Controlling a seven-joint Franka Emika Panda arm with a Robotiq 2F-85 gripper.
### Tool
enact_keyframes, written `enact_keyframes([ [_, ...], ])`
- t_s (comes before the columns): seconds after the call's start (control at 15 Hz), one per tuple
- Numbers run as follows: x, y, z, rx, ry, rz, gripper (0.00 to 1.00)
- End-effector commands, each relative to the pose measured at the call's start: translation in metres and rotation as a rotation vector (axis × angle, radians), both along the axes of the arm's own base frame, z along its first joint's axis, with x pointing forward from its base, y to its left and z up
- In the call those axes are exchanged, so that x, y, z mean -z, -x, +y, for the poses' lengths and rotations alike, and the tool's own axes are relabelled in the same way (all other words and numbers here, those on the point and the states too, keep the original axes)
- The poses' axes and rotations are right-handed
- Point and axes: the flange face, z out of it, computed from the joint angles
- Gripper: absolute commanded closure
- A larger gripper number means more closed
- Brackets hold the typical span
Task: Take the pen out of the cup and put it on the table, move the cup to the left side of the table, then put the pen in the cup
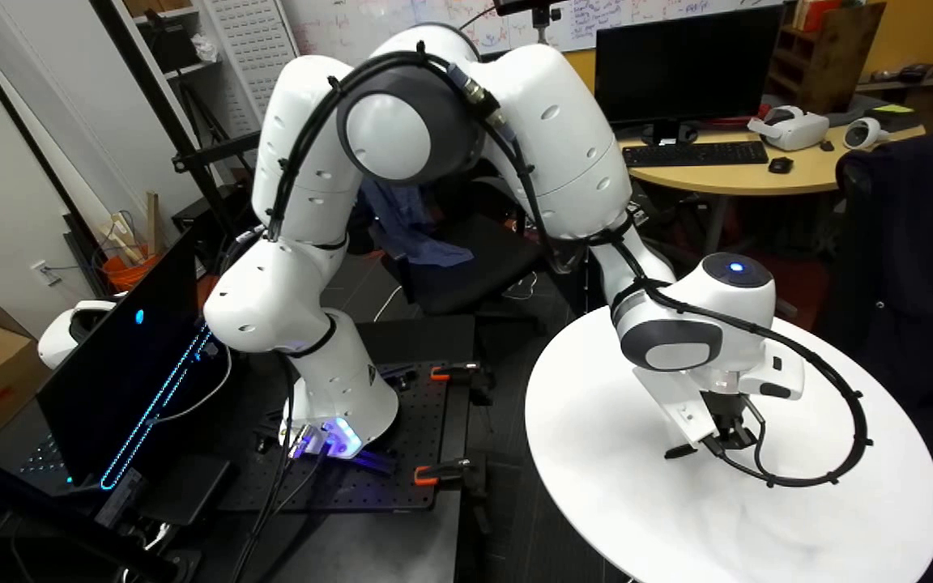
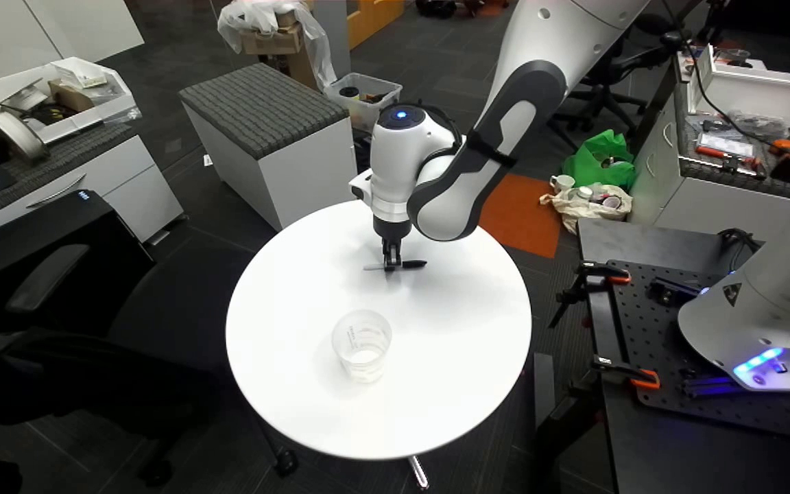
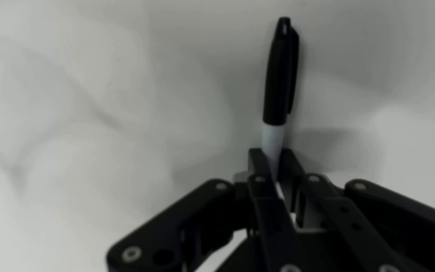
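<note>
The pen has a black clipped cap and a pale barrel. It lies level at the tabletop in the wrist view [image 3: 278,79] and in both exterior views, its black end showing [image 1: 680,451] [image 2: 414,264]. My gripper [image 3: 271,155] points down and is shut on the pale barrel; it also shows in both exterior views [image 1: 732,437] [image 2: 392,263]. I cannot tell if the pen touches the table. The clear cup [image 2: 362,345] stands upright on the round white table [image 2: 450,384], apart from the gripper. The cup is out of sight in the wrist view and in an exterior view with the table [image 1: 596,461].
The robot base [image 1: 345,397] stands on a separate black bench with clamps [image 1: 454,474] at its edge. A dark office chair [image 2: 162,322] is close to the round table. A grey-topped cabinet [image 2: 265,103] stands just beyond the table.
</note>
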Motion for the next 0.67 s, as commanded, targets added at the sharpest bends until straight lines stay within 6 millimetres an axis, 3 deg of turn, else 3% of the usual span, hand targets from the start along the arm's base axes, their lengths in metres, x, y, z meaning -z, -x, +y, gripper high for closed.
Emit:
enact_keyframes([
  [0.0, -0.002, -0.007, 0.002, -0.020, 0.003, 0.000, 0.97],
  [0.6, -0.039, -0.010, 0.013, 0.030, 0.037, -0.071, 0.97],
])
